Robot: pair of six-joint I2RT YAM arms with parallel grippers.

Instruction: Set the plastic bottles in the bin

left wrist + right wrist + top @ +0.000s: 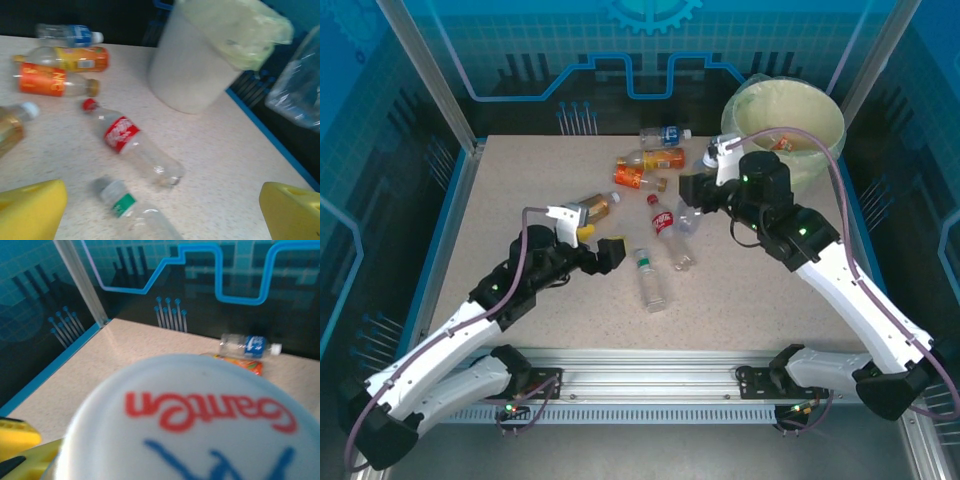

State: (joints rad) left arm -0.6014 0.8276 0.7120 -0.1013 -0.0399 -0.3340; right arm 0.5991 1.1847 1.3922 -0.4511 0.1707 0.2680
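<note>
Left pincer (604, 250): open. In the left wrist view its yellow fingers (31, 210) stand far apart at the two bottom corners, and nothing is held between them.
Right pincer (692, 198): closed on a clear bottle (688, 215), right of centre in the top view. The arm hides most of the fingers there.
Clear bottle, other views: in the right wrist view it is very close to the camera, a blurred pale round surface (185, 420) with red letters that read "Ganten" upside down. In the left wrist view it is a blurred shape at the right edge.
Bin (832, 140): upper right of the top view, on the far right corner of the tabletop (520, 180). Something orange lies inside, too small to name.
Loose plastic bottles: they lie on their sides in the middle of the tabletop, left of the bin. They are a blue-label bottle (665, 134), two orange ones (655, 158), a red-label bottle (665, 220) and a green-label bottle (653, 280).
Amber bottle (595, 207): partly covered by the left wrist in the top view, and cut off by the left edge in the left wrist view.
Green-label bottle, left wrist view: its lower part is cut off by the bottom edge.
</note>
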